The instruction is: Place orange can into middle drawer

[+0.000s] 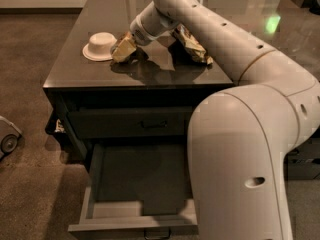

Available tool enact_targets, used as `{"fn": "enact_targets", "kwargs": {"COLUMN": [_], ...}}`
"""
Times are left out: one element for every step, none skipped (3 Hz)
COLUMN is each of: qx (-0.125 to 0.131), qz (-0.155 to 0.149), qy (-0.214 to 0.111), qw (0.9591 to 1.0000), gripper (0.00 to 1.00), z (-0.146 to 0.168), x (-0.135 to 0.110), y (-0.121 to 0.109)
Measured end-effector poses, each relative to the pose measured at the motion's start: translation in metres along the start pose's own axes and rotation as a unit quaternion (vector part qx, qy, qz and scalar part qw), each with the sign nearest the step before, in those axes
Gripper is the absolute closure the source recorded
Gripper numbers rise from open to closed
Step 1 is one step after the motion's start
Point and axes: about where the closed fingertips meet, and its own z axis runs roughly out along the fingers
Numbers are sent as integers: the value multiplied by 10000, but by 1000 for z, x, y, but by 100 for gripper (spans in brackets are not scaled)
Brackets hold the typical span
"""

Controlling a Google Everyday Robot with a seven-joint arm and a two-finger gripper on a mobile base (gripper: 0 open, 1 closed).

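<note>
My gripper [123,47] is low over the dark tabletop, just right of the white bowl [100,45]. A small brownish shape [137,54] sits right against the gripper's left side. It may be the orange can, but the gripper hides most of it. The middle drawer [100,184] is pulled out wide open below the table front. Its grey tray is empty and its handle [157,232] is at the bottom edge of the view.
A brown-and-yellow snack bag [192,46] lies on the table [90,69] right of the gripper, partly under my arm. The upper drawer [153,125] is shut. My arm's large elbow fills the right foreground. A wheel [7,143] shows at the far left on the floor.
</note>
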Motion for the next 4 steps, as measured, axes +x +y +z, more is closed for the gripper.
{"fn": "enact_targets", "kwargs": {"qx": [65,243,206,5], "qz": [-26,-37,-12,167], "qy": [-100,-254,-417,-458], "qw": [9999,9994,9989,9988], "gripper": [88,100,100,100], "z": [-21,-62,-106,-152], "x": [-2,-2,9,42], "y": [3,16,49,91]}}
